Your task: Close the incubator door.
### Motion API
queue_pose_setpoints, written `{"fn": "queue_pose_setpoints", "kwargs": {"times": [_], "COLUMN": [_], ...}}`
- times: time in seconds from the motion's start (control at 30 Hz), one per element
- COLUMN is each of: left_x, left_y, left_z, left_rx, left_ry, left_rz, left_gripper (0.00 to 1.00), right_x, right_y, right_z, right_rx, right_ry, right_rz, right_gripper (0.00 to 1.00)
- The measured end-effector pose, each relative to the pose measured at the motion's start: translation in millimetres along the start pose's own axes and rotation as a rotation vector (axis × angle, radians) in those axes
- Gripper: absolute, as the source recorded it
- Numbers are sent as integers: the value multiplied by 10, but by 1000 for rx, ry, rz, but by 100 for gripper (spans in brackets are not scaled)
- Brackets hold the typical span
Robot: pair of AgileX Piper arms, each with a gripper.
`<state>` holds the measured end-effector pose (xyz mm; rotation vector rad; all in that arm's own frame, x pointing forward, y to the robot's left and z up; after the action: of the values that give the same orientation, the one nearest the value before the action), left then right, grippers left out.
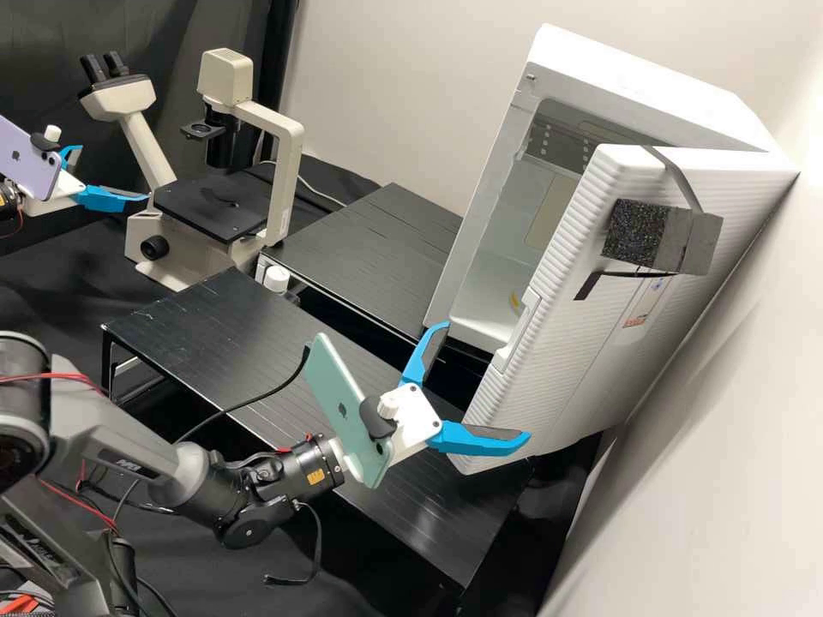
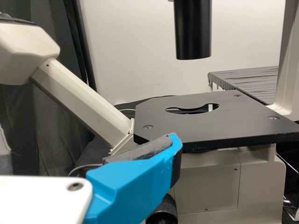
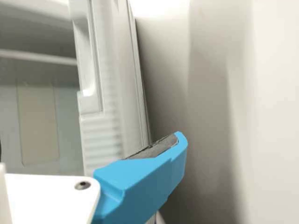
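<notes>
Incubator door (image 1: 561,386) open — right pincer (image 1: 486,384) near edge; microscope (image 1: 290,163) beside low stand (image 1: 369,248).

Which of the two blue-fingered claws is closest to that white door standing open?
The right gripper, fingers spread near the incubator door, with the mint-green phone behind it; the left gripper, with the lilac phone, is by the microscope.

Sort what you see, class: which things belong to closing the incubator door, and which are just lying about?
For the job:
- incubator door, standing open
- incubator, its inside exposed
- right gripper, spread open near the door

Just about:
- microscope
- nearer low black table
- farther low black table
</notes>
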<state>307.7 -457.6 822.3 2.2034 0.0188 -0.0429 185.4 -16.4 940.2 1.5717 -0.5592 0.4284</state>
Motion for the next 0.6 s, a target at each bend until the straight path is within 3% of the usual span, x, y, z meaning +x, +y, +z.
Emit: {"fn": "queue_pose_setpoints", "kwargs": {"times": [0.13,0.23,0.47,0.6], "left_x": [0,0,0,0], "left_y": [0,0,0,0], "left_z": [0,0,0,0], "left_rx": [0,0,0,0], "left_ry": [0,0,0,0], "left_rz": [0,0,0,0], "left_gripper": [100,100,100,100], "right_x": [139,196,213,203], "right_y": [-164,-239,-281,-299], "right_z": [99,155,165,71], "right_rx": [-52,-65,-53,-4], "right_ry": [-63,-94,-109,-70], "right_rz": [-45,-75,-94,-109], "right_gripper": [100,100,100,100]}}
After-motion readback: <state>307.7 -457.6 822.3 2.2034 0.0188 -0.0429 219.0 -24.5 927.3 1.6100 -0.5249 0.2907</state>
